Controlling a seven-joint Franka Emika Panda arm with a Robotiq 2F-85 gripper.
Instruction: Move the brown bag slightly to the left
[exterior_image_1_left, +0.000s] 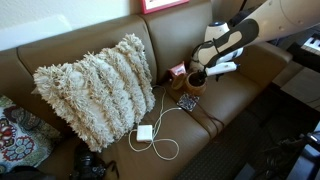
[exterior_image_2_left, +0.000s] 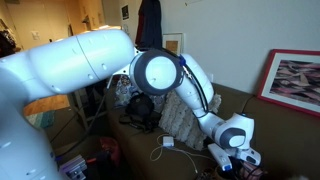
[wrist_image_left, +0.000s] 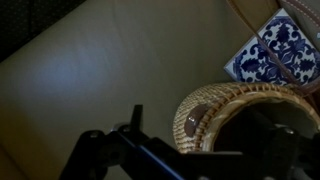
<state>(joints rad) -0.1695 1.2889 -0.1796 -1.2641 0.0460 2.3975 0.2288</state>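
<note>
The brown bag (exterior_image_1_left: 195, 84) is a small woven, cup-shaped thing with a dark round mouth. It stands on the couch seat, and the wrist view shows it from close above (wrist_image_left: 215, 112). My gripper (exterior_image_1_left: 198, 72) hangs right over it, open, fingers pointing down. In the wrist view the gripper (wrist_image_left: 210, 150) has one dark finger (wrist_image_left: 136, 122) outside the bag's left wall, and the other side is lost in shadow over the mouth. Nothing is held. In an exterior view the gripper (exterior_image_2_left: 229, 157) is low over the seat and the bag is hidden.
A big shaggy cream pillow (exterior_image_1_left: 95, 90) leans on the brown couch (exterior_image_1_left: 60, 50) to the left. A flat blue-and-white patterned square (wrist_image_left: 275, 50) lies beside the bag. A white charger (exterior_image_1_left: 145, 132) with a looping cable lies on the seat, and a camera (exterior_image_1_left: 90, 165) sits at the front edge.
</note>
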